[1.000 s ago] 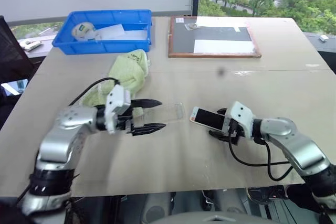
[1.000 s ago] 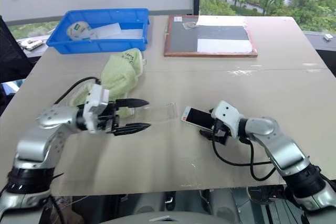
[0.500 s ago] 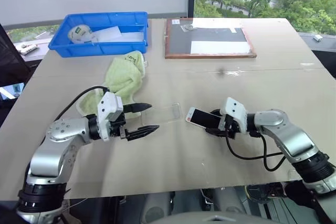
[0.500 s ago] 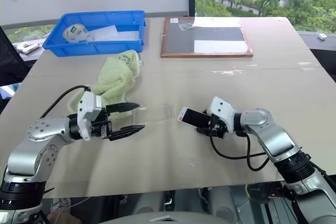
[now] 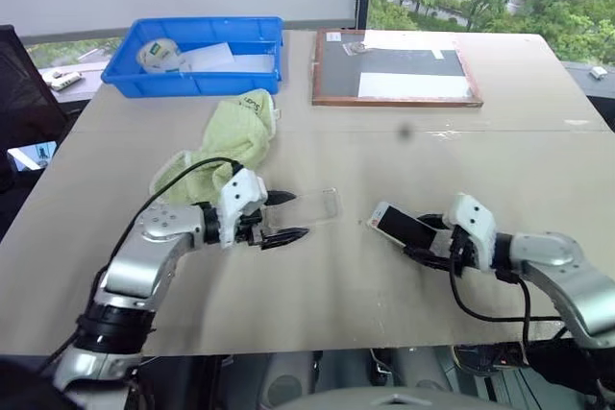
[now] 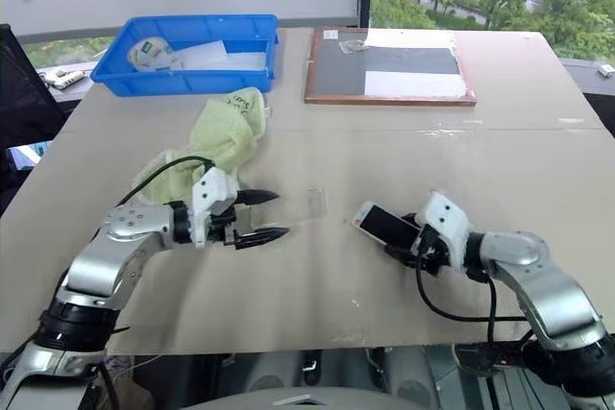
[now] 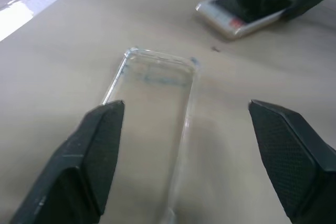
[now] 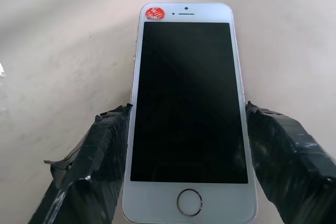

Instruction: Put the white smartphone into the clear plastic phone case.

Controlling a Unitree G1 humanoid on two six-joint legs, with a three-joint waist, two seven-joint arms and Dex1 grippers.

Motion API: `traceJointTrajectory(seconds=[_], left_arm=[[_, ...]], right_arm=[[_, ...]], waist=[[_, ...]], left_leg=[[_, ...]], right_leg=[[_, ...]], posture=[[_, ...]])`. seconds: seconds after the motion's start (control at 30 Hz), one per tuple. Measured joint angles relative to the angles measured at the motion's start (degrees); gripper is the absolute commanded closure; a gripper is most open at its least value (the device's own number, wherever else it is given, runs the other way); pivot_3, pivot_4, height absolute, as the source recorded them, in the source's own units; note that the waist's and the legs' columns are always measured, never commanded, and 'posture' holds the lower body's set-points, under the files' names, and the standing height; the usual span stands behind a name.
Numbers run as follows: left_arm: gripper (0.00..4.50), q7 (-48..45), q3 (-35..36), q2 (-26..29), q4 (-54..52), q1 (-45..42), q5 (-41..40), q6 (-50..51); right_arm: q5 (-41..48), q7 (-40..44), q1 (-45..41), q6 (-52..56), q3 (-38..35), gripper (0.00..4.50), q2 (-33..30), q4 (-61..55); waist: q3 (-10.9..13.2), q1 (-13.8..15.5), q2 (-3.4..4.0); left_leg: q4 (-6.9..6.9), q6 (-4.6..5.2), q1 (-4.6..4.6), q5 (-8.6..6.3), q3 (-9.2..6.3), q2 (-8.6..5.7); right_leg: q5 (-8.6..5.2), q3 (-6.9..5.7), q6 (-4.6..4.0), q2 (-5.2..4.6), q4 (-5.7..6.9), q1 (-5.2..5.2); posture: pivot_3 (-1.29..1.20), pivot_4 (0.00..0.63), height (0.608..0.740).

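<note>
Two task items and two end effectors to note, operator. Item one: the clear plastic phone case (image 5: pixel 310 206) lies flat on the tabletop (image 5: pixel 384 141), with the left end effector (image 5: pixel 282 218) at its 9 o'clock end; in the left wrist view its fingers stand wide, one to each side of the case, not visibly pressing it. Item two: the white smartphone (image 5: pixel 401 226), screen up, sits at 3 o'clock of the case, well apart from it, gripped between the taped fingers of the right end effector (image 8: pixel 189 171), which touch both long edges near the home button. Risks for you to weigh: the case is thin and slippery, so closing the left fingers on it while only partly astride could squirt it away or flex it; the phone is held near one end only, so it could pivot or slip as you carry it over; and pushing it in askew would shove the case along instead of seating it. Against the earlier frames: the left end effector has dropped closer to the tabletop and further over the case, while the right has drawn the phone back towards 4 o'clock, widening the gap between phone and case.
</note>
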Motion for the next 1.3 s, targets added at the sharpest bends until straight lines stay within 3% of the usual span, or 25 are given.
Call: traceJointTrajectory(seconds=[0.33,0.73,0.87,1.0,1.13,1.3], left_arm=[[0.63,-3.6,-5.7,-2.9,11.6,-8.6,4.2,-3.2],[0.63,-10.1,-7.4,-3.9,18.9,-13.7,6.7,-8.0],[2.38,-12.7,-8.3,-3.2,19.0,-13.8,7.5,-9.5],[4.42,-14.4,-8.4,-2.7,17.7,-12.7,7.4,-9.5],[4.5,-16.0,-8.7,-2.5,14.3,-10.9,6.4,-7.4],[4.5,-18.3,-11.3,-5.0,7.7,-12.1,2.3,2.4]], right_arm=[[3.3,-4.1,6.7,1.8,-7.3,1.53,0.0,-7.7],[4.5,-6.9,10.0,1.7,-8.6,1.53,0.4,-10.3],[4.5,-7.5,10.8,1.6,-8.6,1.53,0.7,-10.8],[4.7,-8.0,11.9,1.5,-8.8,1.53,0.7,-11.3],[5.0,-8.1,13.0,1.4,-10.0,1.53,0.6,-12.3],[7.4,-8.1,13.9,1.4,-14.6,1.53,0.5,-14.2]], waist=[[0.0,-0.8,-0.01],[0.0,-0.9,-0.01],[0.0,-0.9,-0.01],[0.0,-1.0,0.0],[0.0,-0.9,0.0],[0.0,-0.7,-0.01]], left_leg=[[0.01,0.0,-0.03,0.0,-0.02,-0.03],[0.03,0.01,0.0,0.0,-0.02,-0.02],[0.03,0.01,0.01,0.0,-0.02,-0.01],[0.03,0.01,0.01,0.0,-0.02,0.01],[0.03,0.01,0.0,0.0,-0.02,0.01],[0.1,0.01,-0.04,0.01,-0.07,-0.02]], right_leg=[[0.0,0.02,0.01,0.0,-0.01,0.01],[0.0,0.03,0.01,-0.01,0.01,0.02],[0.0,0.04,0.01,0.0,0.02,0.02],[0.0,0.04,0.01,0.0,0.02,0.02],[0.0,0.06,0.01,-0.01,0.01,0.02],[0.0,0.03,0.01,-0.01,0.01,0.05]], posture=[[0.0,0.15,0.74],[0.0,0.15,0.74],[0.0,0.15,0.74],[0.0,0.15,0.74],[0.0,0.15,0.74],[0.0,0.15,0.74]])
